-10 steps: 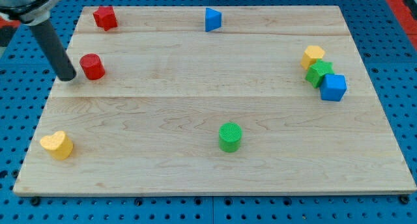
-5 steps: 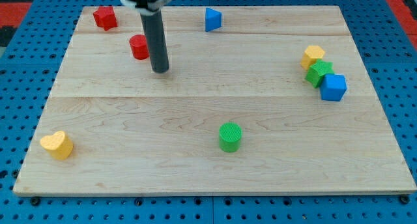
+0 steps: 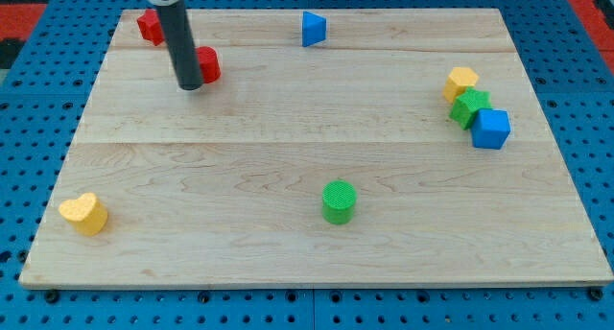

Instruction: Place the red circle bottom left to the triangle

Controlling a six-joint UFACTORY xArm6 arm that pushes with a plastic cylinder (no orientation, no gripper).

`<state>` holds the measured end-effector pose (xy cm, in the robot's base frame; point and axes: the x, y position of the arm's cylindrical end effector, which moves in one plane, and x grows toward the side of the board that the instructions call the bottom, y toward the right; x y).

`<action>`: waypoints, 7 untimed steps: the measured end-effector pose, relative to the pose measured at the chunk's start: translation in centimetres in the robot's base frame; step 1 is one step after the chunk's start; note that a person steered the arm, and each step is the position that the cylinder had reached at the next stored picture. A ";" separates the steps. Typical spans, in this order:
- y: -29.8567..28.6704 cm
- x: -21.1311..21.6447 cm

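The red circle [image 3: 206,64] stands upright on the board [image 3: 288,176], its round face up, near the view's top left. It is a short cylinder, so no pointing direction can be told. The tip [image 3: 190,85] touches its lower left edge; the rod [image 3: 177,37] partly hides it. The arm has no jaws, only this rod.

The blue triangle [image 3: 313,29] lies well apart, toward the view's upper right of the circle. A second red block [image 3: 149,25] sits behind the rod.
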<state>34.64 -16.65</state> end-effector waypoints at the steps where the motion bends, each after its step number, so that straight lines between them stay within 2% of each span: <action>1: -1.1 -0.2; 2: -1.1 -0.3; 7: 5.9 -6.8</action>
